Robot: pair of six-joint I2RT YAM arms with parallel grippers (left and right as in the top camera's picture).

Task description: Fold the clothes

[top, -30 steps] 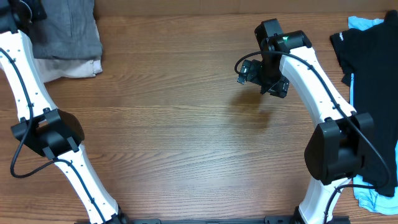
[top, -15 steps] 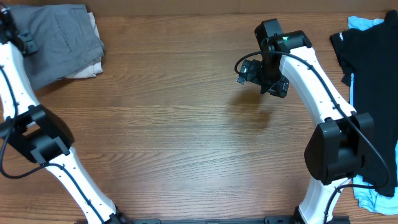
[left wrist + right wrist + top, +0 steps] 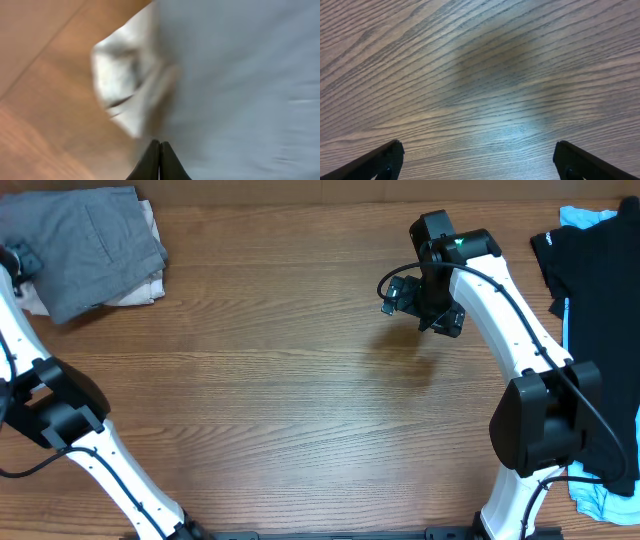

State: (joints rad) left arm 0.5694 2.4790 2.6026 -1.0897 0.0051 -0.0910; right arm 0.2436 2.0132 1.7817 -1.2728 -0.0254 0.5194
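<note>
The folded grey shorts (image 3: 85,242) lie at the table's far left corner on top of the cream shorts (image 3: 138,292). My left gripper (image 3: 14,260) is at the left edge of that pile. In the left wrist view its fingers (image 3: 160,159) are pressed shut with nothing between them, over the blurred grey shorts (image 3: 240,75) and cream fabric (image 3: 125,85). My right gripper (image 3: 420,302) hovers over bare wood at the back centre-right. It is open and empty in the right wrist view (image 3: 480,162).
A black garment (image 3: 600,310) lies along the right edge over a light-blue garment (image 3: 580,218), which also shows at the front right (image 3: 600,502). The wooden table (image 3: 300,400) spans the middle.
My left arm has swung left and toward the front, off the grey shorts. The shorts now lie spread flat on the cream shorts. The right arm has not moved.
</note>
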